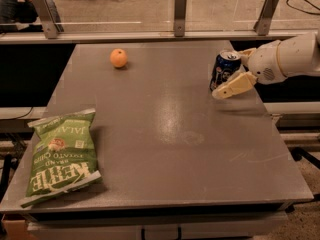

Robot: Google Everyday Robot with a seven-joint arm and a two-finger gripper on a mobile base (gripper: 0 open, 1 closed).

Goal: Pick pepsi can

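1. The pepsi can [224, 70] is standing upright near the right rear edge of the counter [165, 134].
2. The tool [233, 74] is hanging at the can's right side, starting to close, with its fingers spread and the near finger [231, 86] lying just beside the can's base.
3. Risk: closing off-centre may be tipping the can or knocking it away.

You see the gripper [229, 73] at the right edge of the counter [165, 134], its arm cut off by the frame. One of its spread fingers [233, 86] hides partly behind the pepsi can [223, 68]; whether either touches it, you cannot tell.
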